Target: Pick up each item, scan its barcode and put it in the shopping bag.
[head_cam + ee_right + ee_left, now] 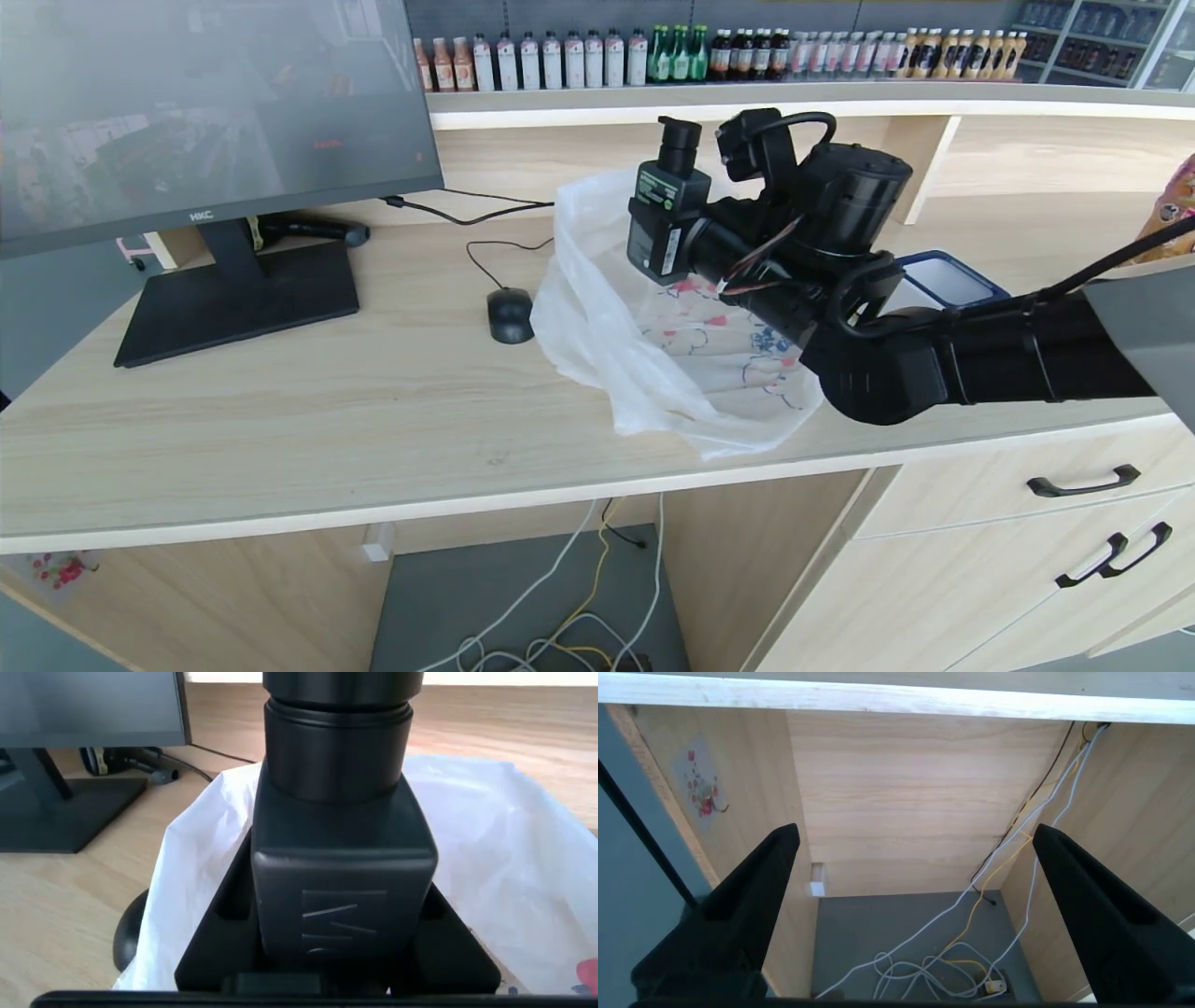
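My right gripper is shut on a dark square bottle with a black cap, held upright above the mouth of the white plastic shopping bag on the counter. Seen from the right wrist, the bottle stands between the fingers, with the bag spread beneath it. The left gripper hangs open below the counter, its fingers wide apart with nothing between them, facing the wooden recess with loose cables on the floor.
A monitor on a black stand takes up the counter's left side, with a handheld scanner behind the stand and a mouse beside the bag. A blue-rimmed container lies behind my right arm. Drawers sit under the counter at right.
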You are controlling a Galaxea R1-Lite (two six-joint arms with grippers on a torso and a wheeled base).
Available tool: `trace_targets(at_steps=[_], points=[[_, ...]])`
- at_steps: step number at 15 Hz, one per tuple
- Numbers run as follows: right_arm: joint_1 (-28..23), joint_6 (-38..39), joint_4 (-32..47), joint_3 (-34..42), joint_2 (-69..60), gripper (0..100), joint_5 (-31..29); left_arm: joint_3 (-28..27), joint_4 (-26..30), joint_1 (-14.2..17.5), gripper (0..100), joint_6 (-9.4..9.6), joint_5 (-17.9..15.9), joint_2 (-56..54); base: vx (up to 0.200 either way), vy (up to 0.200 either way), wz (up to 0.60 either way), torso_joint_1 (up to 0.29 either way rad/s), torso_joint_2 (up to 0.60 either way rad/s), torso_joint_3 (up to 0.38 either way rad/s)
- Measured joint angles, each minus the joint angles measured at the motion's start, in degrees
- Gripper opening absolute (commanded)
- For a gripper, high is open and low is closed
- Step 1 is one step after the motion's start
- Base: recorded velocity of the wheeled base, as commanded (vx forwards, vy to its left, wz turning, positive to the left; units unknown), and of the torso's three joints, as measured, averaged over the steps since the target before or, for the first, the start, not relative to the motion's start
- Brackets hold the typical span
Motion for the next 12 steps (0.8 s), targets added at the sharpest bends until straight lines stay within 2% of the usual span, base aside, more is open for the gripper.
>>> trace_targets(at_steps=[12], points=[[0.0, 0.2, 0.1, -0.2, 4.8, 0, 2.7, 0.0, 0.0, 0.0, 100, -0.01, 0.0, 0.0, 0.000, 0.000, 0.00, 0.000, 0.00, 0.000]])
